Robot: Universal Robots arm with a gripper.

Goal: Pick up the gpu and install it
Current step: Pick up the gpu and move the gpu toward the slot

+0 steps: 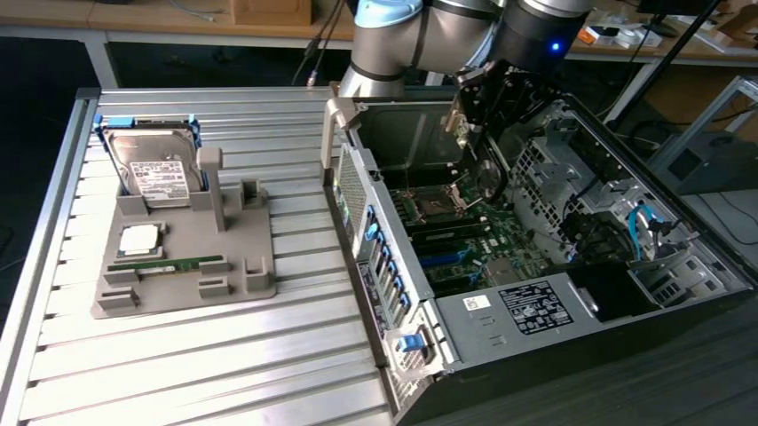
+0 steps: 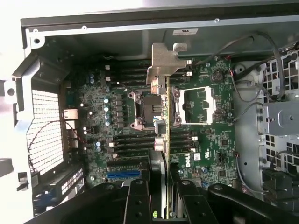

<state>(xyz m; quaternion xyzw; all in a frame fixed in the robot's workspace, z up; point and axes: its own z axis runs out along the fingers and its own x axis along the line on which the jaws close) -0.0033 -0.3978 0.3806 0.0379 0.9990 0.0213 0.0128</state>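
On the exterior view's left: grey fixture (image 1: 237,275) carrying hard drive (image 1: 160,173) and memory stick (image 1: 166,264). Rightward: arm (image 1: 474,27) angled down from above into the open computer case (image 1: 498,306). Gripper (image 2: 163,192): fingers (image 2: 140,200) pinched on the gpu (image 2: 167,116), held edge-on over the motherboard (image 2: 210,135), silver bracket (image 2: 166,60) at its far end.

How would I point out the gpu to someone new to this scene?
Start at the open black computer case with its green motherboard. Above the board, the end effector grips a thin edge-on card with a silver metal bracket. It alone is held aloft, not plugged in.
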